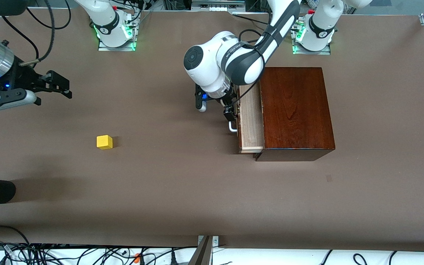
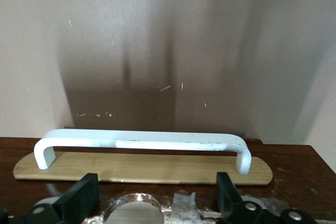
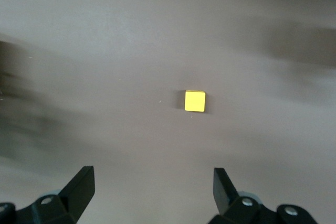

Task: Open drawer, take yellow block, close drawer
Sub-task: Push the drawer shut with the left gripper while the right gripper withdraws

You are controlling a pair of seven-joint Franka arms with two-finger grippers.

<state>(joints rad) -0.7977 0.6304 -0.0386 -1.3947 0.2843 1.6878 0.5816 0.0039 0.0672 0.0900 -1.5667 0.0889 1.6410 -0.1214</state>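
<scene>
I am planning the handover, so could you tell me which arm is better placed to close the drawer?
Left. The left gripper is open right at the drawer's white handle, and the drawer is only partly out. The right gripper, also open, hangs over bare table toward the right arm's end, above the yellow block.

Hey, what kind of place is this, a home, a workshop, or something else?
Probably a robotics lab: two arms bolted on a brown table, loose cables along its edge, and a staged wooden drawer and yellow block.

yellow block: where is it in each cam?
Front view: yellow block on the bare table, toward the right arm's end, apart from the drawer.
Left wrist view: not in it.
Right wrist view: near centre, past the open right gripper.
Shared landmark: brown tabletop.
</scene>
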